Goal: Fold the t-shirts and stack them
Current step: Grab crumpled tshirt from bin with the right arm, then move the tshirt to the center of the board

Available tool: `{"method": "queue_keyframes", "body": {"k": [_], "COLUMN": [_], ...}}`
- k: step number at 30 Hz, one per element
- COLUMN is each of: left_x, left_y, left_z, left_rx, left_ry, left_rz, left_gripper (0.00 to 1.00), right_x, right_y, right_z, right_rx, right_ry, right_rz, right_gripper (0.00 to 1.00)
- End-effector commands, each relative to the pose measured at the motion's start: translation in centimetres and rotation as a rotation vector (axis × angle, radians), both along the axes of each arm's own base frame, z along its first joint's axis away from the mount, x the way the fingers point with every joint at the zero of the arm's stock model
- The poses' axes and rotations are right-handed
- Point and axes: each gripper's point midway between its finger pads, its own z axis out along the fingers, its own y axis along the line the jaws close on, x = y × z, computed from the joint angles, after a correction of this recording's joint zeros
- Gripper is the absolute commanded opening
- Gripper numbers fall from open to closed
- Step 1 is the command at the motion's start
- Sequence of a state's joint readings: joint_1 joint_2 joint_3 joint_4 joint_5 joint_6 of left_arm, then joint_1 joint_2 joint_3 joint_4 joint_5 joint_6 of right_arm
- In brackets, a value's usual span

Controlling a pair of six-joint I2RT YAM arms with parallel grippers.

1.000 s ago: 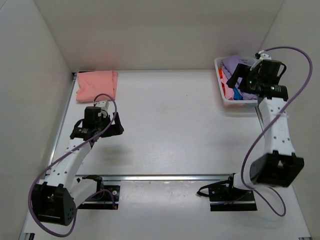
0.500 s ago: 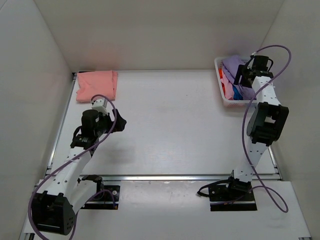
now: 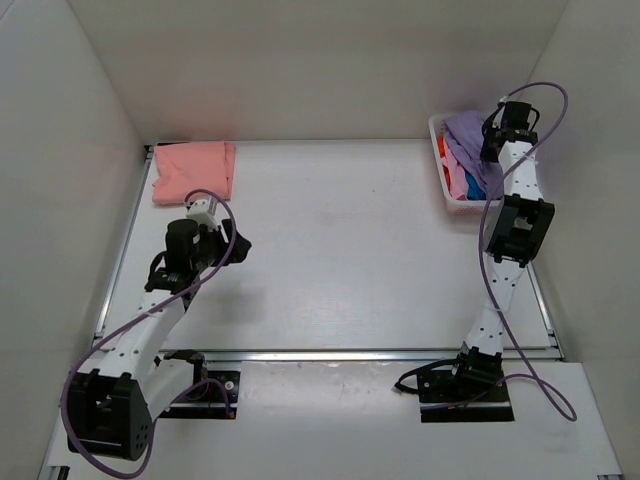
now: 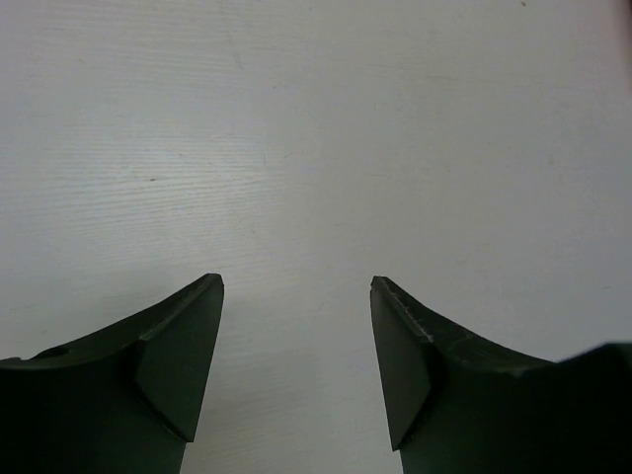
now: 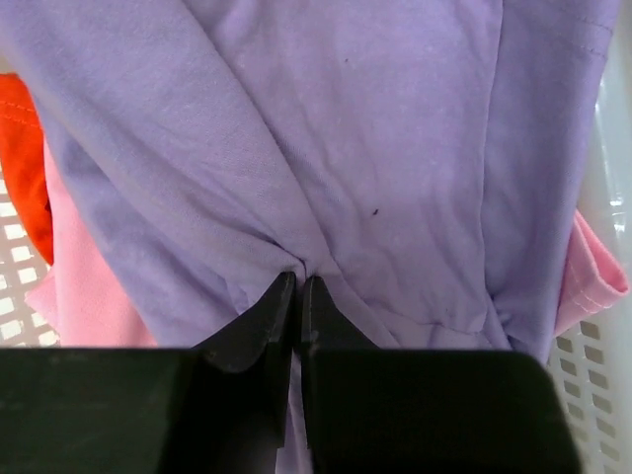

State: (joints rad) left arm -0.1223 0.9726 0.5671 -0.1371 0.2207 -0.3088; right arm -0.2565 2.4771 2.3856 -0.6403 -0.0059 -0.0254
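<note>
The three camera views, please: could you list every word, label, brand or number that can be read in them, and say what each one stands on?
None: no readable text appears in any view.
The lavender t-shirt, the folded salmon-pink t-shirt and the white lattice basket show no print or label.
The table carries no marking.

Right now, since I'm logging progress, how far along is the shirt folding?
Done: one salmon-pink shirt looks folded at the table's far left corner. In hand: the right gripper is shut on the lavender shirt, which lies in the basket. Left: that one, the orange shirt, the pink shirt and the blue one need folding and stacking. The left gripper hangs open over the table.
</note>
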Motion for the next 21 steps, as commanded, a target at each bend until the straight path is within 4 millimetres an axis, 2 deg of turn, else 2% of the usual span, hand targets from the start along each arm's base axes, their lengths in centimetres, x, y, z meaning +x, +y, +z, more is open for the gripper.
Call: {"method": "queue_keyframes", "body": {"k": [1,2,3,4,5,6,7,8,9,10,11,12,13,14,15,16,17,19,21], "left_x": [0.1,0.0,-0.1,-0.2,-0.4,-0.7,-1.0,-1.0,-1.5,-1.6,-2.0,-2.5,-2.8,-3.1,-3.5,-3.8,-4.2,-4.8,-5.4], "left_y": [-0.8,-0.9,-1.1,-1.2,-1.4,-1.8,-1.9,-2.1,-2.7,-2.7,-3.1,-3.0,-3.5,-3.2,-3.2,-3.3,-3.2,-3.4,-3.3], "left_z": [0.8,1.0,1.3,1.4,1.7,2.1,2.2,2.9,3.4,4.2,5.0,5.3,5.9,6.7,7.0,7.3,7.8,8.3,8.7], "left_rx": [-0.011,-0.02,-0.029,-0.036,-0.052,-0.066,-0.074,-0.088,-0.107,-0.112,-0.113,-0.122,-0.128,-0.139,-0.155,-0.168,-0.184,-0.205,-0.206], "left_ry": [-0.036,-0.037,-0.044,-0.054,-0.059,-0.067,-0.065,-0.077,-0.091,-0.108,-0.134,-0.138,-0.154,-0.181,-0.187,-0.194,-0.209,-0.218,-0.227], "left_rz": [-0.026,-0.029,-0.036,-0.04,-0.043,-0.057,-0.065,-0.065,-0.09,-0.09,-0.108,-0.101,-0.117,-0.11,-0.106,-0.11,-0.11,-0.117,-0.116], "left_gripper": [0.73,0.72,0.66,0.53,0.44,0.35,0.32,0.37,0.4,0.41,0.41,0.41,0.4,0.4,0.39,0.39,0.39,0.37,0.35], "right_x": [-0.2,-0.5,-1.0,-1.2,-1.9,-2.9,-3.9,-5.5,-6.3,-8.3,-9.1,-11.4,-14.3,-15.2,-17.4,-20.2,-20.8,-24.0,-24.9], "right_y": [0.4,0.4,0.9,1.4,2.0,3.1,5.0,6.2,6.9,8.7,9.4,11.4,12.6,13.7,15.1,16.5,17.4,21.4,23.6], "right_z": [6.2,8.1,10.7,12.0,14.7,17.4,20.2,25.2,25.1,29.9,30.1,32.4,35.8,35.2,35.9,38.4,37.4,38.2,36.2], "right_rx": [0.006,-0.004,-0.007,0.017,0.02,0.023,0.027,0.001,-0.007,-0.036,-0.039,-0.032,-0.013,0.016,0.023,0.018,0.016,0.066,0.116], "right_ry": [-0.095,-0.122,-0.158,-0.181,-0.225,-0.264,-0.309,-0.411,-0.402,-0.51,-0.523,-0.58,-0.661,-0.657,-0.679,-0.747,-0.731,-0.769,-0.719], "right_rz": [0.001,0.003,0.01,0.005,0.009,0.026,0.056,0.077,0.083,0.108,0.118,0.163,0.178,0.206,0.235,0.254,0.275,0.359,0.411], "right_gripper": [0.0,0.0,0.0,0.0,0.0,0.01,0.0,0.0,0.0,0.0,0.0,0.0,0.0,0.0,0.0,0.0,0.0,0.0,0.0]}}
